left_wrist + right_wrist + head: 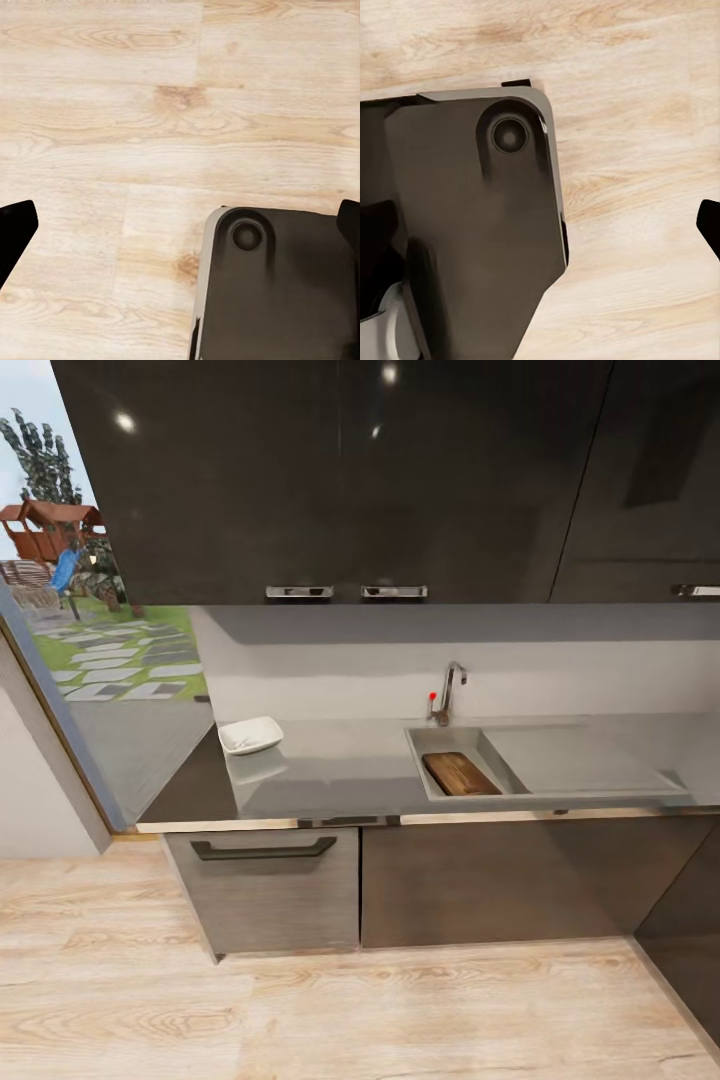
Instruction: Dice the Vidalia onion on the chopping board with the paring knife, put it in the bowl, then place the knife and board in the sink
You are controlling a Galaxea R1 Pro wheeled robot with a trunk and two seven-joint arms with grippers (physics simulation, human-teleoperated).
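Dark brown wooden chopping board [460,773] is lying down in the grey steel sink basin [445,738], and the glossy white square bowl [250,735] sits well off on the grey bench [340,765]. Both wrist cams just point at pale wood floor [112,112]. Left tool [180,225] spread wide, nothing held; right tool, can't tell.

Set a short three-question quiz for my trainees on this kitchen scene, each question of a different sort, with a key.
1. True or false: the chopping board lies inside the sink.
2. Multiple choice: the white bowl stands on the countertop at A) the window end, left of the sink; B) the draining panel; C) the floor.
3. Fill in: the tap carries a ___ knob.

Key: 1 true; 2 A; 3 red.
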